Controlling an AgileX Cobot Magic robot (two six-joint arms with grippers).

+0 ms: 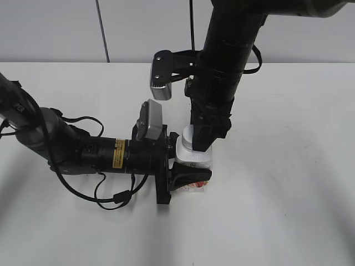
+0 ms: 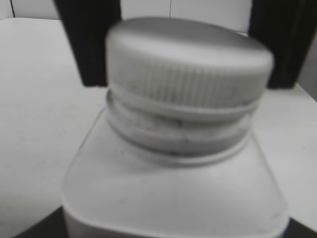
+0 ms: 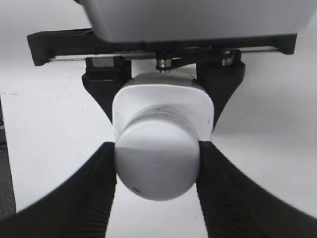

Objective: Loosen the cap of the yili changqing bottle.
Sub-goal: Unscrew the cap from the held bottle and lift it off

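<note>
The yili changqing bottle [image 1: 194, 159] stands upright on the white table, white with a red label low on its front. My left gripper [image 1: 186, 174] comes in from the left and is shut on the bottle's body; the left wrist view shows the bottle's shoulder [image 2: 173, 193] filling the frame. My right gripper [image 1: 201, 143] reaches down from above and is shut on the white ribbed cap [image 3: 157, 161], one black finger on each side. The cap [image 2: 188, 64] sits on the neck, also flanked by those fingers in the left wrist view.
The white table [image 1: 288, 183] spreads all round the bottle. A black cable [image 1: 111, 197] loops on the table under my left arm. A grey wall stands behind the table's far edge.
</note>
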